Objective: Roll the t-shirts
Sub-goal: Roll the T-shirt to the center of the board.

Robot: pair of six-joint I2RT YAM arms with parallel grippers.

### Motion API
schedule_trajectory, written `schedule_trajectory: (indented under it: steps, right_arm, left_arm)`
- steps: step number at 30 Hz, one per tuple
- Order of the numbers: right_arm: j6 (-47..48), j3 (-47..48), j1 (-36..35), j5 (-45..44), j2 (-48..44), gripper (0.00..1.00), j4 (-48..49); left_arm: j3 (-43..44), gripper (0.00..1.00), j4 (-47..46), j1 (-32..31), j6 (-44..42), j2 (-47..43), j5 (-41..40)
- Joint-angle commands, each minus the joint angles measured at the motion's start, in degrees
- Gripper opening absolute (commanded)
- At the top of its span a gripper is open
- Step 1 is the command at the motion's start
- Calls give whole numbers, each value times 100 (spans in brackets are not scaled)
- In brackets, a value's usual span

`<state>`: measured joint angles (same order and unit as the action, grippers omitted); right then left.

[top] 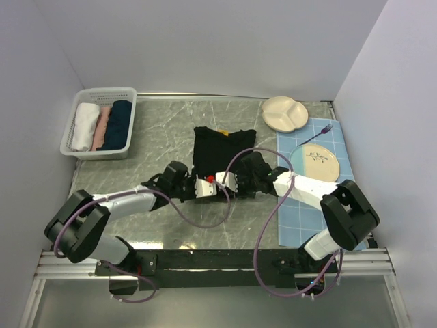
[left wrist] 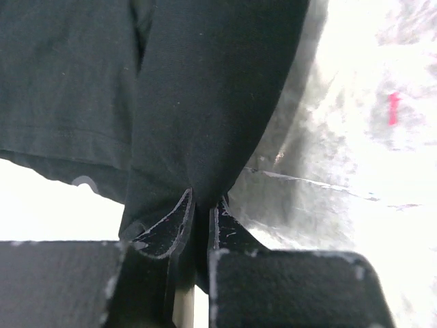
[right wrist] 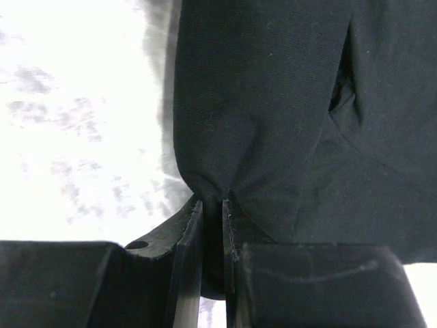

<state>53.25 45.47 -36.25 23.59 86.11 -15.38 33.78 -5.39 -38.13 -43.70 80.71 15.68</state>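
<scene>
Soft black cloth t-shirt (top: 220,147) flat mid-table on grey marbled tabletop (top: 164,130), left gripper (left wrist: 203,203) and right gripper (right wrist: 212,203) each clenched on its near hem; roll apparently starting, next needs both hems turned over evenly.

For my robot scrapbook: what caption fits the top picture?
The left gripper and right gripper pinch the near edge of the black t-shirt; rolled shirts sit in the basket.
</scene>
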Motion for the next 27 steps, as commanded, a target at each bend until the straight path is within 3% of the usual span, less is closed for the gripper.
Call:
schedule_trajectory:
  steps: [1, 10, 14, 21, 27]
  right_arm:
    - [-447, 523, 153, 786, -217, 8, -1255]
    - [-1361, 1059, 654, 1990, -112, 8, -2434]
    - [-1511, 1323, 1031, 2509, 301, 8, -2900]
    - [-1336, 2035, 1603, 2993, 1494, 8, -3673]
    - [-1212, 2764, 2078, 3108, 2357, 9, -4026]
  left_arm:
    - [708, 6, 1600, 270, 265, -379, 1050]
    - [1569, 7, 3464, 631, 785, 5, 2438]
    - [2132, 7, 3711, 736, 749, 524, 2580]
    - [3625, 8, 4747, 1044, 311, 2236, 3098]
    - [4803, 7, 5600, 1211, -191, 3344, 2984]
